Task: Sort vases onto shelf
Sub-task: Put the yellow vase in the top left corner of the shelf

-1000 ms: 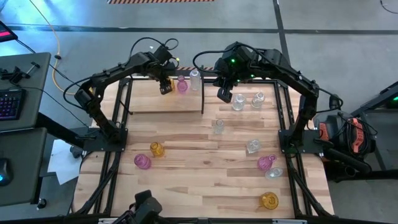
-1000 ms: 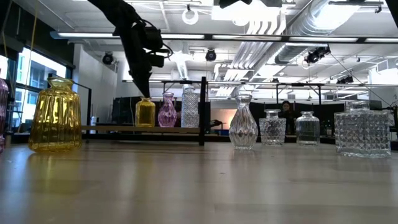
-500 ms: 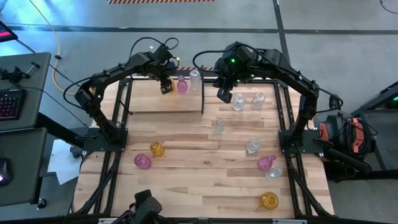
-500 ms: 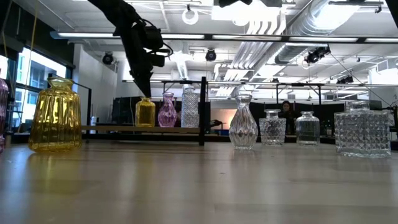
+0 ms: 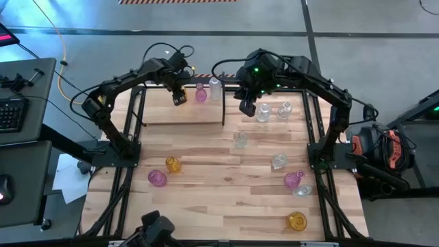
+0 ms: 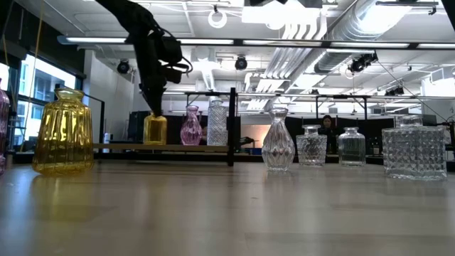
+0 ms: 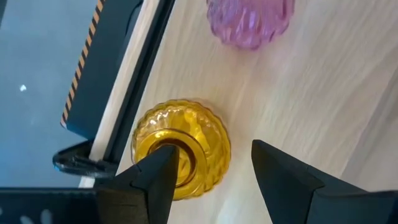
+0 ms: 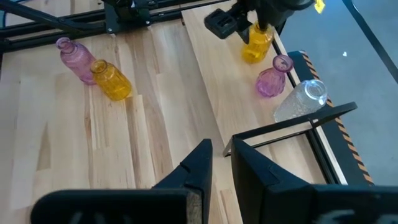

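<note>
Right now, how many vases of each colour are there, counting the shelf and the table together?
Yellow vases: 3
Pink vases: 3
Clear vases: 6
Total: 12

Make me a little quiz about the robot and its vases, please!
1. True or false: the pink vase on the shelf lies on its side.
2. Which vase is the left gripper at? A) pink B) yellow C) clear
3. Fill the gap: on the shelf, between the yellow vase and the clear vase stands the ___ one.

Key: 1 false, it stands upright. 2 B. 3 pink.
</note>
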Motion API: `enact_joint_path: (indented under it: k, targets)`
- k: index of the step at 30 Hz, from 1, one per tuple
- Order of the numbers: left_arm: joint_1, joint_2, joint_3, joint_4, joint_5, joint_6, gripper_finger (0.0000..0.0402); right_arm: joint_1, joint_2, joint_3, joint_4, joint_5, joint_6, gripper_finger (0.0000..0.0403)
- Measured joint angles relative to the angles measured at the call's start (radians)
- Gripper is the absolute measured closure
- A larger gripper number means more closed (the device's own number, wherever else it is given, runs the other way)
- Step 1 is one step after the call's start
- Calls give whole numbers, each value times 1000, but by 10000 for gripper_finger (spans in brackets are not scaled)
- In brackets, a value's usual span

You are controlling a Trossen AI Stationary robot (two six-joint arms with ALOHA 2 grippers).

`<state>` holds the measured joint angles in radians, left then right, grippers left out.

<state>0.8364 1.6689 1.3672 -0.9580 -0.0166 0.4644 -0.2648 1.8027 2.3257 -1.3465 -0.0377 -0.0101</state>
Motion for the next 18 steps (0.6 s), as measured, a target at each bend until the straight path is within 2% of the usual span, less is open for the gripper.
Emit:
enact_joint_path:
  k: [10,18]
  targets:
    - [45,-9,1,-91,-15,-11,209,0,0,0,-3,0,-1,361]
    - [100,-88,-1,-97,-11,-18,209,0,0,0,-3,0,-8,361]
